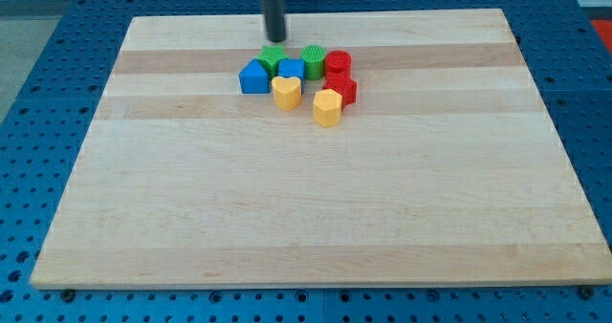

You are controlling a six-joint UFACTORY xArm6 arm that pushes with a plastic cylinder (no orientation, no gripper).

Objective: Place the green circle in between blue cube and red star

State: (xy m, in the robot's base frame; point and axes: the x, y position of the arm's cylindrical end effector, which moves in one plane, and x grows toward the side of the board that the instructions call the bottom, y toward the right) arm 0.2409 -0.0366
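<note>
Just above the green star [273,58] hovers my tip [275,39].

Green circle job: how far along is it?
Done: the green round block already sits in the top row, between the blue cube and the red blocks at the view's right; which red one is the star I cannot tell. In hand: my tip hovers just above the other green block. Left: confirming it sits squarely between them.
</note>
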